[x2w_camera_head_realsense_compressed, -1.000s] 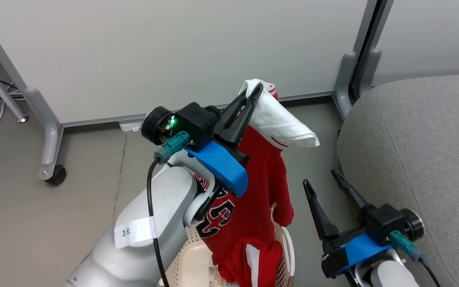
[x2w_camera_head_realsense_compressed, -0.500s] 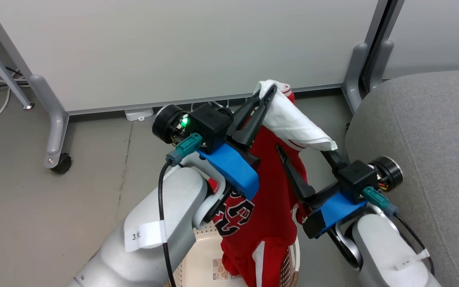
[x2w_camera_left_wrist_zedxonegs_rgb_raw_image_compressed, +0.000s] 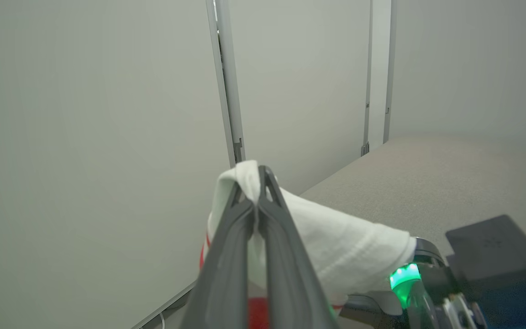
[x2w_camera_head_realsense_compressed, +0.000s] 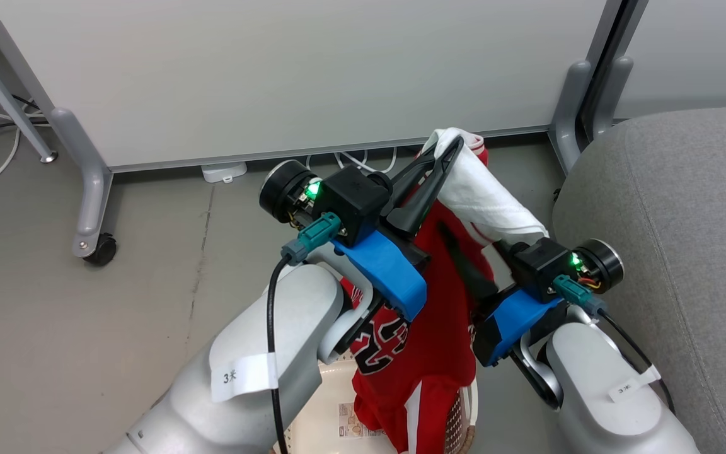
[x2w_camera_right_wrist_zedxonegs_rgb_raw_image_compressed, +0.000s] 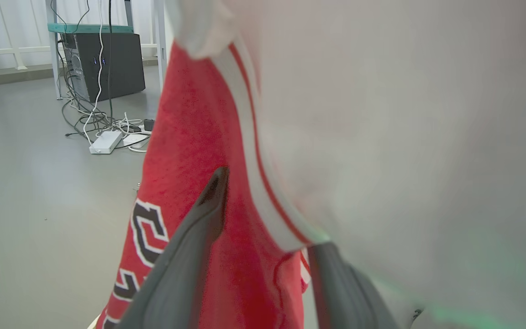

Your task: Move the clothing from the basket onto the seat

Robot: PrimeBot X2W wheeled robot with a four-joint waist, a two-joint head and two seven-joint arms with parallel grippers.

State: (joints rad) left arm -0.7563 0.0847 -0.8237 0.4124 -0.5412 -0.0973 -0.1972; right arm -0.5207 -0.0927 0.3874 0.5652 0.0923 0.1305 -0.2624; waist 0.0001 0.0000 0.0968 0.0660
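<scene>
The left claw (x2w_camera_head_realsense_compressed: 450, 150) is clenched on a white fold at the top of the clothing (x2w_camera_head_realsense_compressed: 429, 340) and holds it high (in the left wrist view its two fingers (x2w_camera_left_wrist_zedxonegs_rgb_raw_image_compressed: 226, 269) press together with white fabric pinched at the tips). The clothing hangs from that grip as a long red drape, with the black-and-white number beside the left forearm. Its lower end, red with a white stripe, reaches down inside the basket (x2w_camera_head_realsense_compressed: 320, 405), which stands on the floor (x2w_camera_head_realsense_compressed: 86, 353) directly below. Whether the drape is one garment or two cannot be told. To the right, the right claw (x2w_camera_head_realsense_compressed: 471, 238) is released, jaws apart and astride the red cloth just under the white panel. One finger lies against the red front and the other is covered by white fabric; no clamping shows. Further right is the seat (x2w_camera_head_realsense_compressed: 684, 208), just beside the right arm, and none of the clothing lies on it. Status, as a judgement: extraction from the basket is partly done, since the lower end is not clear of the rim. The second grasp, the transfer to the right and the lay-down on the seat all remain.
</scene>
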